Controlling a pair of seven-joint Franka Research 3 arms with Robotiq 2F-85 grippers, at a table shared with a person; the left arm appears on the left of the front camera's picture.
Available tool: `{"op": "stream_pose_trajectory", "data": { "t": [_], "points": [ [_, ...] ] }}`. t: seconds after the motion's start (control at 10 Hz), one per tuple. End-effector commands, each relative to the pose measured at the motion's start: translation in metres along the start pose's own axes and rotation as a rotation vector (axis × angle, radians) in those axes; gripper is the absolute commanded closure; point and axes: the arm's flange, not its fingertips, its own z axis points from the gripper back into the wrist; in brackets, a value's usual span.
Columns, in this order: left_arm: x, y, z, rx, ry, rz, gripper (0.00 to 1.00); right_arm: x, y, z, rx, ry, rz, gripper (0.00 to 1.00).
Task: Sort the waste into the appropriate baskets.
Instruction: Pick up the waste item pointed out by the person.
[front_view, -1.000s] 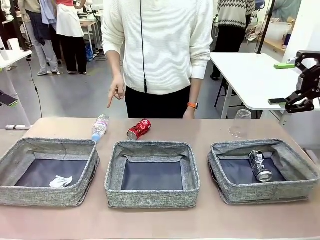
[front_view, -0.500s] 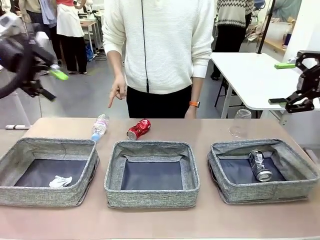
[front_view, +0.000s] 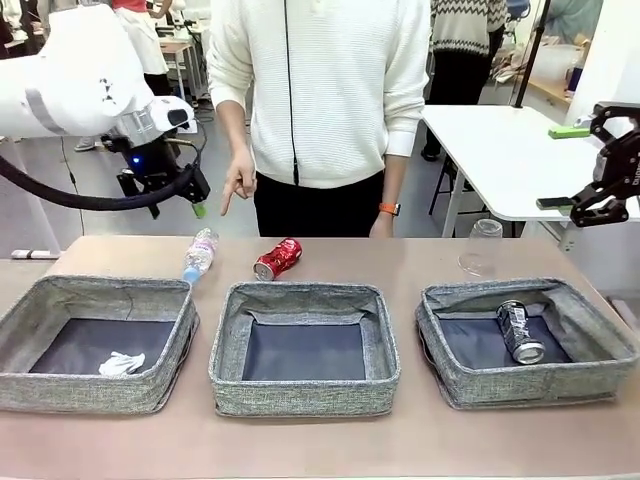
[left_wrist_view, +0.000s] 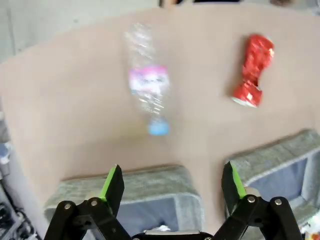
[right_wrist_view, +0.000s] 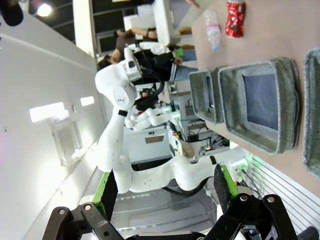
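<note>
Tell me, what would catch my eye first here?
A big white robot arm reaches in from the left, its hand open above a clear bottle that lies beside a crushed red can on the far side of the table. A person's hand points down toward that bottle. Nearer, three grey baskets sit in a row.

Left arm (front_view: 75, 85) high at left, jaws apart, pointing down; right arm (front_view: 615, 160) raised far right, jaws apart.
</note>
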Motion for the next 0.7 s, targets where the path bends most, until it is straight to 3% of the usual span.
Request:
{"op": "stream_pose_trajectory", "data": {
  "t": [0.0,0.3,0.6],
  "points": [
    [-0.004,-0.010,-0.005,-0.059,0.036,-0.016,0.00,-0.002,0.000,0.000,-0.008,0.000,0.009,0.00],
    [-0.001,-0.004,-0.002,-0.011,0.010,-0.001,0.00,-0.002,0.000,0.000,-0.008,0.000,0.009,0.00],
    [0.046,-0.001,-0.073,0.012,0.104,0.099,0.00,-0.002,0.000,0.000,-0.008,0.000,0.009,0.00]
  ]
}}
